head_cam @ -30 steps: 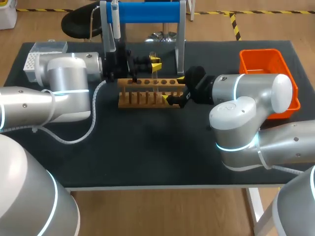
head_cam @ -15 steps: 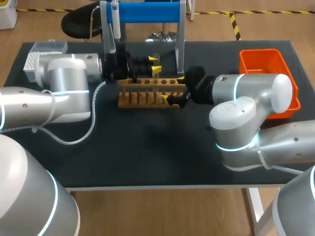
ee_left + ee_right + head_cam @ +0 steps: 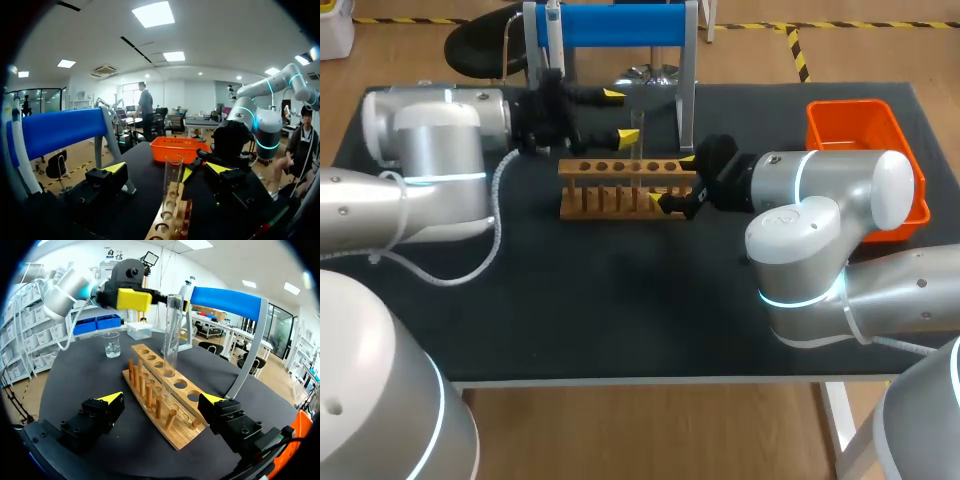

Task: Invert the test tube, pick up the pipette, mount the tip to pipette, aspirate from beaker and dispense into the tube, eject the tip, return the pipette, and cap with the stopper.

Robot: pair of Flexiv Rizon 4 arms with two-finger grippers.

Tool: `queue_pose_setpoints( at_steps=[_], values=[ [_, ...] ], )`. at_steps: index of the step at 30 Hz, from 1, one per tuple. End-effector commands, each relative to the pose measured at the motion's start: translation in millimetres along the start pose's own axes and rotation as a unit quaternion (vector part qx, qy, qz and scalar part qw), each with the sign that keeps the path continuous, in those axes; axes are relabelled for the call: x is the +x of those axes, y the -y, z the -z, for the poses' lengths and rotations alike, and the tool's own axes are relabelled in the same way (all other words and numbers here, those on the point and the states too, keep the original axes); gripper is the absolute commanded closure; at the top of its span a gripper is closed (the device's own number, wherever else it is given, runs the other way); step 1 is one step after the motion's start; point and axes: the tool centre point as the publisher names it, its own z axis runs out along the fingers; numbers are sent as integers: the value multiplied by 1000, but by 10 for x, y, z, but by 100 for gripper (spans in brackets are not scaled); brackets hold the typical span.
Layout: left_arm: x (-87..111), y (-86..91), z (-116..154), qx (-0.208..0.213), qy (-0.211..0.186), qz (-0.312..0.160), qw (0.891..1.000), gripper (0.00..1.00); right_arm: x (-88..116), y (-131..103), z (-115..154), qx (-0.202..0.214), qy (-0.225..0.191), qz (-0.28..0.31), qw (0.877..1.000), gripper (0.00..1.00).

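Observation:
The clear test tube (image 3: pixel 639 150) stands upright in the wooden rack (image 3: pixel 620 188), open end up. My left gripper (image 3: pixel 620 115) is open, with a yellow tip on each side of the tube (image 3: pixel 172 175) and neither touching it. My right gripper (image 3: pixel 672 180) is open too, and its fingers straddle the rack's right end (image 3: pixel 160 390). The white pipette (image 3: pixel 553 40) hangs on the blue stand (image 3: pixel 620 25) behind the rack. A small glass beaker (image 3: pixel 111 345) holding a little liquid stands beyond the rack's far end. I cannot see the stopper.
An orange bin (image 3: pixel 865 150) sits at the table's right back corner. A white box (image 3: pixel 139 330) stands near the beaker. My left arm's body hides the table's back left corner in the head view.
My left gripper has opened and let go of the tube, which stays upright in the rack. The left wrist rose a little. The right arm has not moved.

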Motion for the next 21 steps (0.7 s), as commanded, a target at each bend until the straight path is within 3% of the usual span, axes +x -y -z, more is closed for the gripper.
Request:
queue_pose_setpoints(
  at_steps=[1,3,21],
  values=[
    [255,213,551,-33,49,5,998,0,-1,-4,5,1,-1,0,1000,0],
    [315,263,774,-30,83,13,996,0,-1,-4,5,1,-1,0,1000,0],
    [315,263,774,-30,83,13,996,0,-1,-4,5,1,-1,0,1000,0]
  ],
)
